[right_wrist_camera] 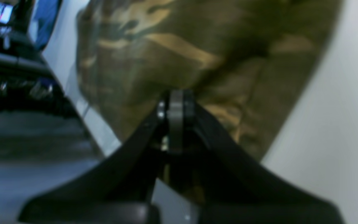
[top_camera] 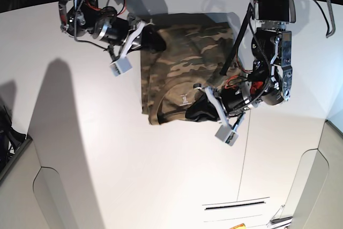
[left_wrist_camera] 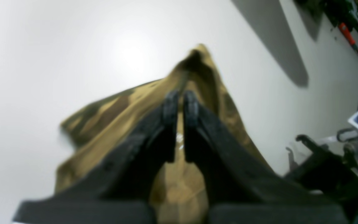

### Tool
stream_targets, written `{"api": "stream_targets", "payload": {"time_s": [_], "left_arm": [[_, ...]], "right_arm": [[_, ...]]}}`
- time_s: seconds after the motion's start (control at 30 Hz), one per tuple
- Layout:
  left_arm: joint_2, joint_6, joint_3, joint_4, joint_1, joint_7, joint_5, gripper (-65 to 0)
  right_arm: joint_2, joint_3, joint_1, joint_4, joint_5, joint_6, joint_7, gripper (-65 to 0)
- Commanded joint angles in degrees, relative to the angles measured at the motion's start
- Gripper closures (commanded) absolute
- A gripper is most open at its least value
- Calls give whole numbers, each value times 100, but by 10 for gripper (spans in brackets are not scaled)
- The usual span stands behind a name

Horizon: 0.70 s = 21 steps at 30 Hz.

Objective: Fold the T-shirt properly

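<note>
Base view: the T-shirt (top_camera: 179,71) lies partly folded on the white desk (top_camera: 107,175), between both arms.
Collar: near edge, pale label print showing.
Left gripper (left_wrist_camera: 181,101): pinching a raised fold of cloth at the collar end.
Right gripper (right_wrist_camera: 176,105): pressed together on cloth at the far corner.

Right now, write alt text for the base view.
Seen from above, a camouflage T-shirt lies partly folded on a white table. The left gripper pinches its near edge; the right gripper grips its far corner.
</note>
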Motion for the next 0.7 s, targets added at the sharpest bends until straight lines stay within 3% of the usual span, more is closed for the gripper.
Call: {"api": "stream_targets", "payload": {"time_s": [0.0, 0.13, 0.3, 0.47, 0.53, 0.67], "left_arm": [[-101, -32, -22, 131, -55, -107, -105, -43], [-439, -32, -39, 385, 179, -109, -422, -43], [-699, -32, -501, 1152, 673, -105, -509, -43], [-817, -32, -1279, 1545, 1346, -55, -507, -43], [-817, -32, -1602, 1661, 1692, 63, -509, -43], [-820, -32, -2247, 1978, 2588, 175, -573, -43]], "right_arm": [[-20, -118, 26, 101, 120, 50, 87, 0], [-15, -284, 48, 103, 59, 50, 94, 0], [31, 63, 59, 278, 24, 50, -9, 0], [92, 566, 33, 837, 46, 66, -837, 0], [356, 658, -72, 1071, 308, 66, -1058, 0], [1270, 654, -494, 1403, 715, 66, -1132, 0]]}}
